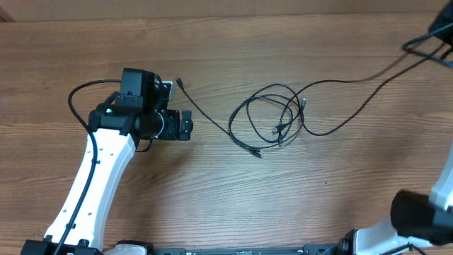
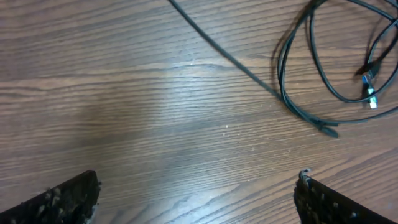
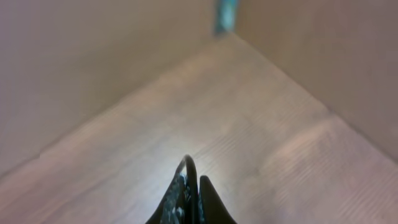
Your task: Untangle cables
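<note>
Several thin black cables (image 1: pixel 278 129) lie in a loose tangle of loops at the middle of the wooden table (image 1: pixel 212 198). One strand runs up-left to a plug end (image 1: pixel 178 81). Another long strand (image 1: pixel 368 74) stretches right and up to my right gripper (image 1: pixel 427 44) at the far right corner. In the right wrist view that gripper (image 3: pixel 194 177) is shut on the cable (image 3: pixel 189 163), which arches out between its tips. My left gripper (image 1: pixel 187 126) hovers left of the tangle. It stands open (image 2: pixel 198 186) with nothing between its fingers, and the cable loops (image 2: pixel 298 111) lie ahead to its right.
The left arm (image 1: pixel 106 163) reaches in from the lower left, and the right arm's base (image 1: pixel 417 212) sits at the lower right. Beige walls (image 3: pixel 93 56) close in around the table corner by the right gripper.
</note>
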`<state>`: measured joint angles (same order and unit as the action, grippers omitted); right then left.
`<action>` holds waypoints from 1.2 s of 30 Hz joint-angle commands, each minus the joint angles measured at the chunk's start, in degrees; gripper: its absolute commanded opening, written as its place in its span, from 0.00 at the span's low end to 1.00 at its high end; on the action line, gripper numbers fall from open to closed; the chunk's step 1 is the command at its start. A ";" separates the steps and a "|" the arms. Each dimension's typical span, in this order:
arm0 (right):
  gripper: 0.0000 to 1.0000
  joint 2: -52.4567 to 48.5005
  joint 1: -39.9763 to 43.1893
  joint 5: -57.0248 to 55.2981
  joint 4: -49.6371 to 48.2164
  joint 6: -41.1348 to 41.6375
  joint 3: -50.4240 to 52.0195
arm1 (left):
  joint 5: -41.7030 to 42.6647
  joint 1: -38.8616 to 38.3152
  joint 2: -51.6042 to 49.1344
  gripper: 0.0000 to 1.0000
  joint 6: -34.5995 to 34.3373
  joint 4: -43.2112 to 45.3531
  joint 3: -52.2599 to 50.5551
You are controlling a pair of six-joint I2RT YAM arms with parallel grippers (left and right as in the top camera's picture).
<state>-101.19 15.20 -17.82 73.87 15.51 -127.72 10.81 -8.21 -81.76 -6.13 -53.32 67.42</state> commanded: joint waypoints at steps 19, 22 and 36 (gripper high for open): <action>0.88 -15.30 4.28 28.59 13.46 -5.07 -0.90 | -0.68 -0.07 0.87 1.00 -2.89 -0.90 0.24; 0.89 -15.32 2.36 34.23 16.65 -8.94 -0.87 | -0.66 -0.07 0.87 1.00 -2.89 -0.87 0.24; 0.91 -18.23 -18.56 29.81 7.91 8.92 12.79 | -0.68 -0.07 0.87 1.00 -2.89 -0.85 0.24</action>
<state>-118.06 -0.49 13.13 85.25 15.46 -119.83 10.61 -8.21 -81.76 -8.67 -54.28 67.42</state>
